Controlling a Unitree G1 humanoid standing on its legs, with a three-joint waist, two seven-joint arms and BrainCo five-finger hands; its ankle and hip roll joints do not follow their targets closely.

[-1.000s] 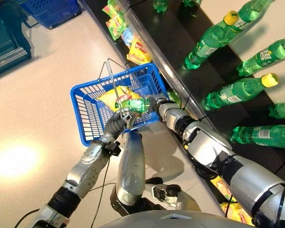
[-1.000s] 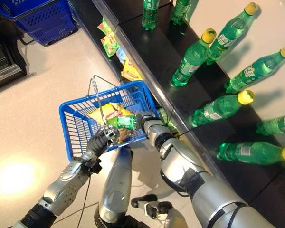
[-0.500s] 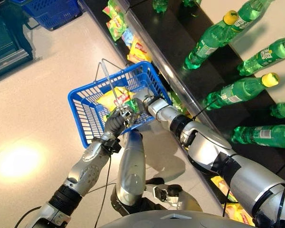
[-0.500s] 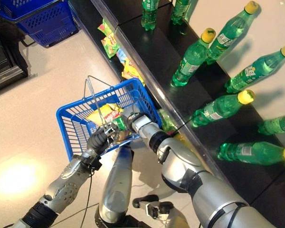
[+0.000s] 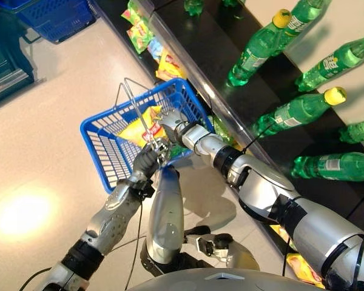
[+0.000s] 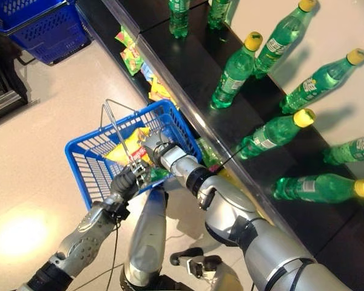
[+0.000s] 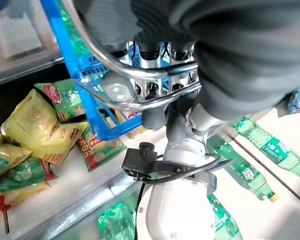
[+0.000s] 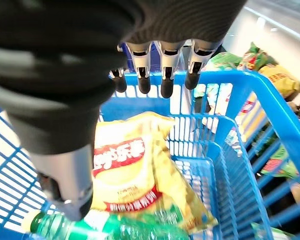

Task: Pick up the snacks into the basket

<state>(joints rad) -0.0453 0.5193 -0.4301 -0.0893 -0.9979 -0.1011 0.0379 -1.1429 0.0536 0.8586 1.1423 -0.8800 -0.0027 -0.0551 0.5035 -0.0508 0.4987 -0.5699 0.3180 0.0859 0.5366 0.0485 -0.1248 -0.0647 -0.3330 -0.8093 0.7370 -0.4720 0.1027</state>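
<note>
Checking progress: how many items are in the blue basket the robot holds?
2: a yellow snack bag lying flat on the floor of the blue basket, and a green bottle lying across one end of the bag. More may be hidden underneath.

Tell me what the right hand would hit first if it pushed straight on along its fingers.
Probably the far wall of the blue plastic basket. The open right hand points across it, above the yellow snack bag; depth is uncertain.

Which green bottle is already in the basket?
The green plastic bottle lying on its side beside the yellow snack bag inside the blue basket; the other bottles stand on the dark shelf.
</note>
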